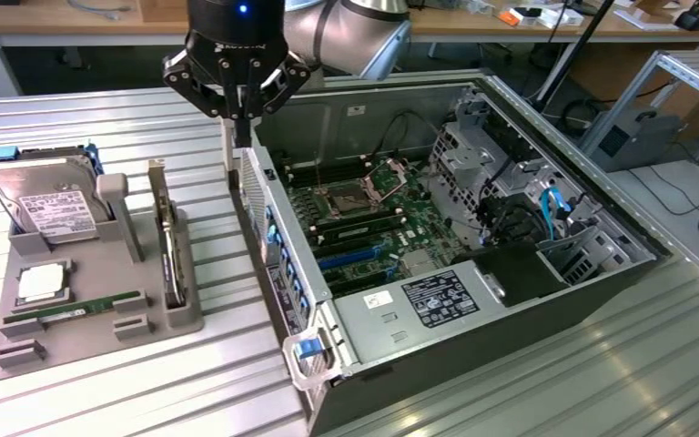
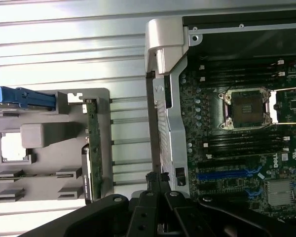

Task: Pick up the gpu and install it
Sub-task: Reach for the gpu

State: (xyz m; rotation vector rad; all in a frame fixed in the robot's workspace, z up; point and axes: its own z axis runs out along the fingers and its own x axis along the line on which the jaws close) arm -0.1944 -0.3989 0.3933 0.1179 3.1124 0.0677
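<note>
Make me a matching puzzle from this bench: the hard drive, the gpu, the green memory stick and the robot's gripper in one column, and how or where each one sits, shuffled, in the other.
Things
1. hard drive
2. gpu
3. memory stick
4. gripper

Places and states
A. shut, above the edge of the open computer case
B. standing on edge in small slots of the gray holder
C. standing on edge in the holder, on the side nearest the case
D. upright in the holder, white label showing, blue bracket around it

Pairs: 1-D, 2-C, 3-B, 4-A
</note>
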